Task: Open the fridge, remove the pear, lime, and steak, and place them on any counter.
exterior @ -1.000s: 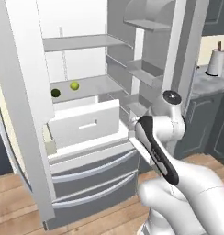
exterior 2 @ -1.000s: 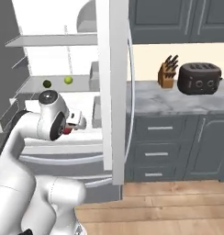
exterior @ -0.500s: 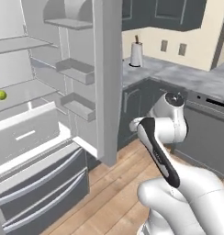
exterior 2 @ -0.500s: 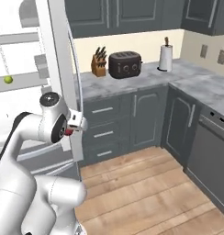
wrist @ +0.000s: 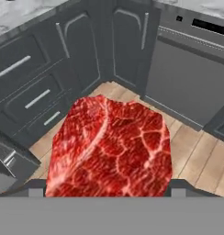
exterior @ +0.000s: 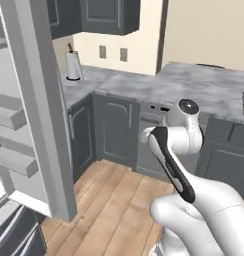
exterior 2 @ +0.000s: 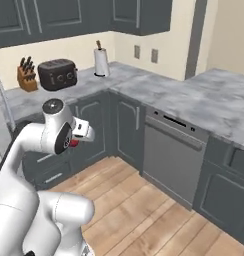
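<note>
The steak (wrist: 111, 147) sits pinched in the claw (exterior 2: 74, 142), filling the lower middle of the hand view above the wooden floor (wrist: 198, 158). At 12 o'clock beyond it stand dark cabinets (wrist: 86, 41) under the marbled counter (exterior 2: 194, 97). The fridge (exterior: 34, 115) door hangs open at 9 o'clock in the left base view.

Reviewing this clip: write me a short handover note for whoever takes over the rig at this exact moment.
Gripper: shut on the steak, jaws clamped, carried at chest height above the wooden floor.
Fridge: open, its door edge at the left of the left base view.
Counter: marbled corner worktop ahead, with a toaster, knife block and paper towel roll along its back.
Done: fridge opened, steak taken out.
Left: set the steak on the counter. Pear and lime cannot be seen on the counter from here; check the fridge shelves for them.
</note>
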